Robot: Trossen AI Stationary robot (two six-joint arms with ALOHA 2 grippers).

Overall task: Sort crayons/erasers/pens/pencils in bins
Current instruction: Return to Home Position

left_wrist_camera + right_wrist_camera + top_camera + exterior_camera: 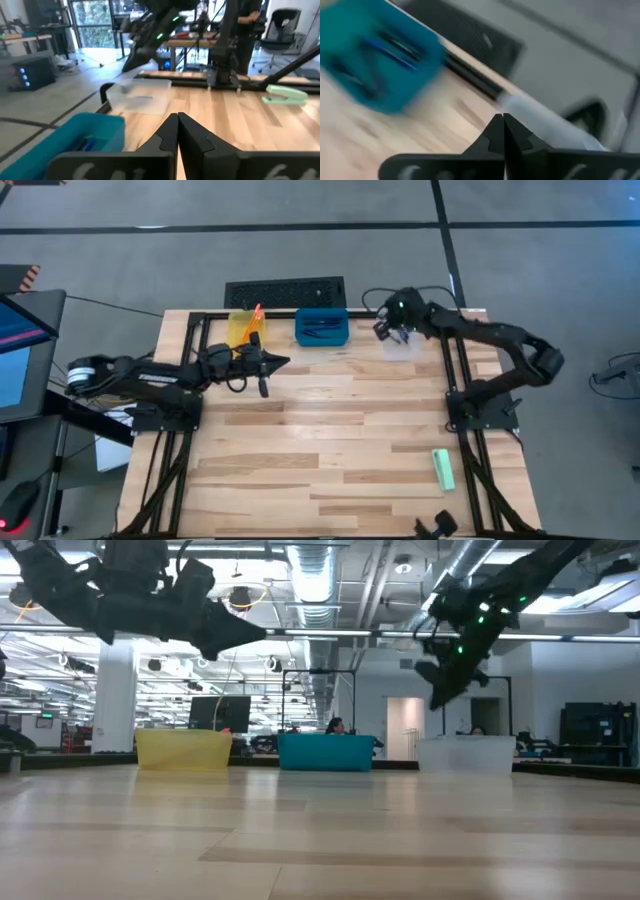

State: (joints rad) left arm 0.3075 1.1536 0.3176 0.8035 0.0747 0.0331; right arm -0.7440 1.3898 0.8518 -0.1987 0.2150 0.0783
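Pale wood planks, laid in butcher-block strips, make up the table (330, 440). Two dark jointed arms reach over its far half. The left gripper (177, 127) hangs above the wood just in front of the yellow bin (243, 332). Its two black wedge-shaped fingers are pressed tip to tip with nothing between them. The right gripper (503, 125) hovers over the clear bin (402, 347), its fingers likewise closed together and empty.

The three small rectangular plastic tubs stand in a row along the far edge. The translucent yellow one is on the left, the solid blue bin (322, 336) is in the middle, and the clear one is on the right.

A mint-green stapler lies alone near the table's right near corner, well apart from all three. Thin orange pencils (257, 313) lean out of the yellow bin. Slim dark pens (322, 325) lie in the blue one.
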